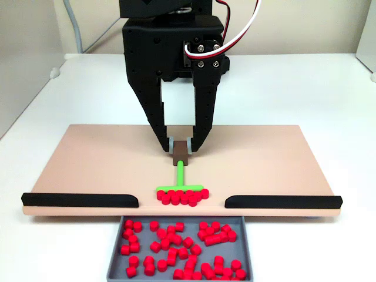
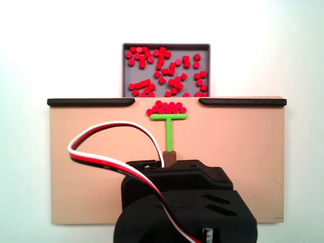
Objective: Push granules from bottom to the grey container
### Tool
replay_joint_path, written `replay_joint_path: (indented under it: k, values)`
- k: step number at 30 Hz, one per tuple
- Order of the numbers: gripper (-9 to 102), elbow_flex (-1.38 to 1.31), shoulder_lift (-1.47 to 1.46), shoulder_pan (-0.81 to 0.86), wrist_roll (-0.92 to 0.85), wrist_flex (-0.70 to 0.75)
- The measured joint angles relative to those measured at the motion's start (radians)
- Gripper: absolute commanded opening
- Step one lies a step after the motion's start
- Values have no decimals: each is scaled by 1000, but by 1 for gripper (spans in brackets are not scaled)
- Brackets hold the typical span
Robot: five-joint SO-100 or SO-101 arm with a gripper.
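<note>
White tabletop point(image 1: 329, 88), with the tan board point(image 1: 88, 158) lying flat across it. Two black bars point(image 1: 79, 200) run along the board's one long edge, with a gap between them at the middle.

The grey container point(image 1: 116, 249) sits against that edge, right behind the gap; a scatter of red granules lies in it already, loose and spread over its floor.

My tool point(image 1: 181, 148) hangs over the board's middle, closed down on the brown handle block point(image 1: 180, 151) of the green T-shaped pusher point(image 1: 180, 176). In a fixed view my arm's body hides the fingers; in the other I see both fingers pinching the block.

The pusher's stem runs straight from my tool toward the gap, crossbar at the far end, square to the stem.

The granules point(image 2: 166, 108) still on the board sit in a tight cluster touching the crossbar's outer face, in the gap's mouth, just short of the board's edge.

Judgement: tool, stem, cluster, gap and container lie on one line. The push goes straight along the stem's long axis, away from my base. Any sideways drift could spill pellets off the crossbar's ends toward the bars.
</note>
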Motion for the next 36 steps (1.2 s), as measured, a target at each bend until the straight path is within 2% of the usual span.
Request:
replay_joint_path:
  k: [36]
  values:
    - [0,-124,-95,-2,15,0]
